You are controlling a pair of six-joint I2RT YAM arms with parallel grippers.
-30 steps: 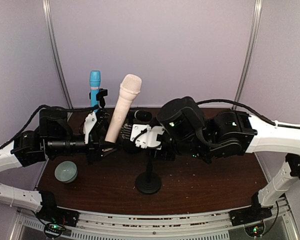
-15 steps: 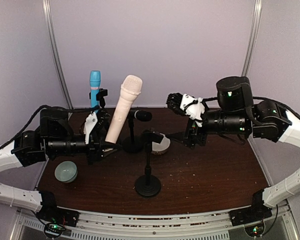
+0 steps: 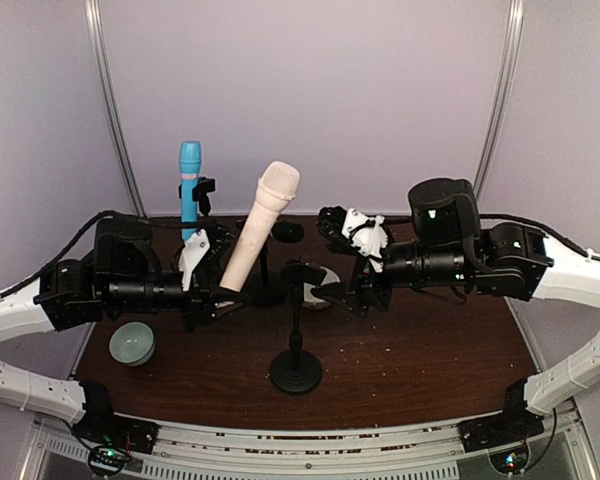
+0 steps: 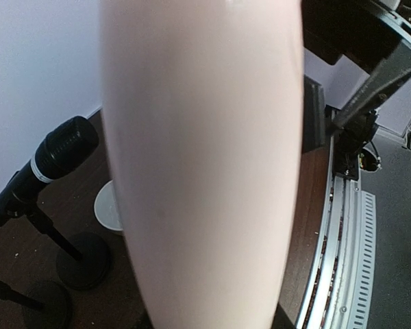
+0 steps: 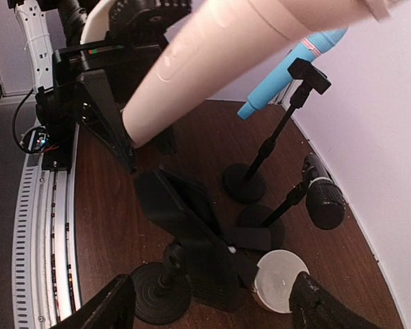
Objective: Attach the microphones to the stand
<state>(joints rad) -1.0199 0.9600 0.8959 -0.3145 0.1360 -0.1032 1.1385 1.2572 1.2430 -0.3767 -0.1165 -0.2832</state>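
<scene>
We see the cream-pink microphone (image 4: 198, 171) as smooth plastic with a soft satin sheen (a faint highlight sits near its upper end in the left wrist view). The light blue microphone (image 3: 189, 185) looks like plain matt plastic. The black microphone (image 4: 51, 154) has a matt body and a rough mesh head. The stands (image 3: 297, 368) are matt black; metal or plastic, we cannot tell. The bench (image 3: 430, 350) is dark brown wood-look, low in gloss, with pale specks. The white bowl (image 5: 282, 277) is glossy, and the rail (image 4: 342, 240) is ribbed bare metal.
</scene>
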